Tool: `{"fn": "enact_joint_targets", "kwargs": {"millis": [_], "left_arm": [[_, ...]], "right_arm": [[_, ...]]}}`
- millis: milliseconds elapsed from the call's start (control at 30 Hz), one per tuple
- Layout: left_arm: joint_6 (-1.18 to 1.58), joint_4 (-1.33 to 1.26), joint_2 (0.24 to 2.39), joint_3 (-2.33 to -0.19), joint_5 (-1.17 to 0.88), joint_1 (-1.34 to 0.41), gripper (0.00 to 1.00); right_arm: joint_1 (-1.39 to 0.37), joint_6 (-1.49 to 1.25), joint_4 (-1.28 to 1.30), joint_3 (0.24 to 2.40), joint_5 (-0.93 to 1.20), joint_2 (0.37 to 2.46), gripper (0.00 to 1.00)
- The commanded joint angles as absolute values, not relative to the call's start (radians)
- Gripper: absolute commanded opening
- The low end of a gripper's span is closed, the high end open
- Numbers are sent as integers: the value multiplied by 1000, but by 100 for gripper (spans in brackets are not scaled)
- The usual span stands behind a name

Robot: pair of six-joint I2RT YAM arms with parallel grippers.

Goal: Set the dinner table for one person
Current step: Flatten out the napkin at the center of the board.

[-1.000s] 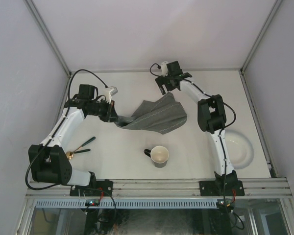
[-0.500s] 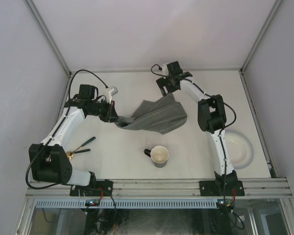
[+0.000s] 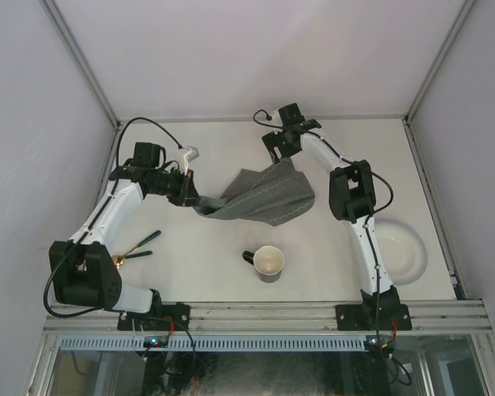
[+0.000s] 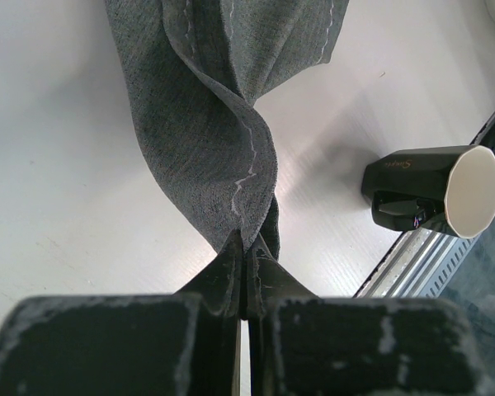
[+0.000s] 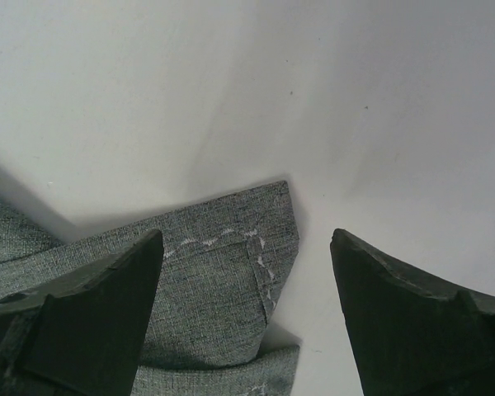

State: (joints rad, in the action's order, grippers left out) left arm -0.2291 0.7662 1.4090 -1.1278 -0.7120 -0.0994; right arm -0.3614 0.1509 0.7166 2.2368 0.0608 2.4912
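Note:
The dinner table is a plain off-white top. A grey stitched cloth mat lies crumpled on it, twisted toward the left. My left gripper is shut on the mat's twisted corner, with the cloth pinched between the closed tips of the left gripper. My right gripper hangs open over the mat's far corner. That corner lies flat between the spread fingers of the right gripper and is not held.
A dark mug with a pale inside stands near the front centre and shows again as the mug lying sideways in view. A white plate sits at the right. A gold spoon with a dark handle lies at the left.
The right gripper has drifted slightly down and sideways at the mat's far corner. The left gripper and the mat have stayed put.

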Motion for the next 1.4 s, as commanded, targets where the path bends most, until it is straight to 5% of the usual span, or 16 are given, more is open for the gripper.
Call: {"fn": "enact_joint_targets", "kwargs": {"millis": [0, 567, 800, 1000, 1167, 1367], "left_arm": [[-243, 767, 1411, -1163, -752, -93, 0], [-248, 773, 1413, -1163, -755, -93, 0], [-245, 773, 1414, -1161, -759, -93, 0], [-245, 773, 1413, -1157, -761, -93, 0], [-253, 780, 1410, -1162, -758, -92, 0], [-258, 776, 1400, -1200, -710, -93, 0]], "right_arm": [[-366, 125, 753, 2302, 64, 2513, 82], [-370, 97, 811, 2360, 78, 2568, 78], [-374, 100, 800, 2360, 89, 2572, 52], [-377, 108, 797, 2359, 85, 2563, 10], [-377, 127, 793, 2350, 68, 2529, 0], [-376, 161, 754, 2266, 52, 2365, 0]]}}
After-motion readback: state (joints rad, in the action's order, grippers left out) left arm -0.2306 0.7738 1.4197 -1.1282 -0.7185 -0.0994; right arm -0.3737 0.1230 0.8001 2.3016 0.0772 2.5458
